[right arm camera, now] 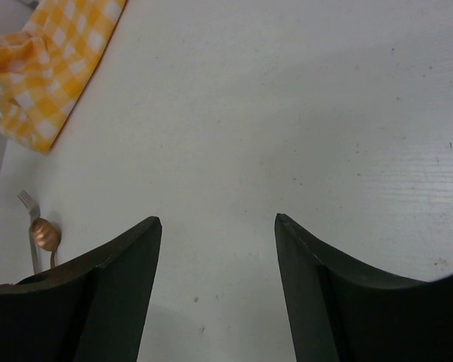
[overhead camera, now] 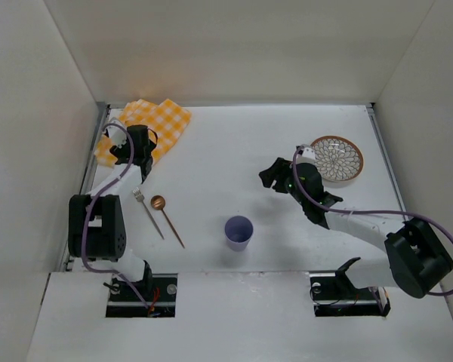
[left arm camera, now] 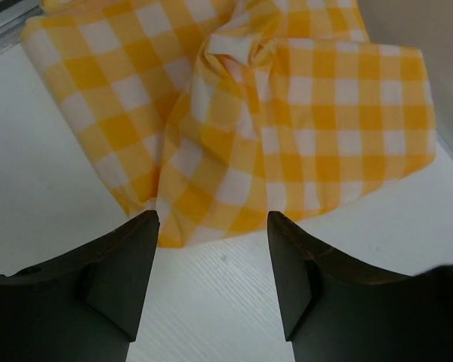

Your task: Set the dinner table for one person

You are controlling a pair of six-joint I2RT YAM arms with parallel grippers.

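Note:
The white dinner table [overhead camera: 211,143] carries a crumpled yellow-and-white checked cloth [overhead camera: 160,121] at its far left corner. A silver fork [overhead camera: 146,212] and a copper spoon [overhead camera: 167,219] lie side by side near the left. A purple cup [overhead camera: 238,231] stands upright at the near middle. A patterned plate [overhead camera: 337,158] sits at the right. My left gripper [overhead camera: 140,137] is open and empty, just short of the cloth's near edge [left arm camera: 249,113]. My right gripper [overhead camera: 269,178] is open and empty above bare table, left of the plate.
Metal rails [overhead camera: 93,151] run along the table's left and right sides, and white walls close it in. The right wrist view shows the cloth [right arm camera: 45,68], fork [right arm camera: 29,215] and spoon [right arm camera: 45,235] far to its left.

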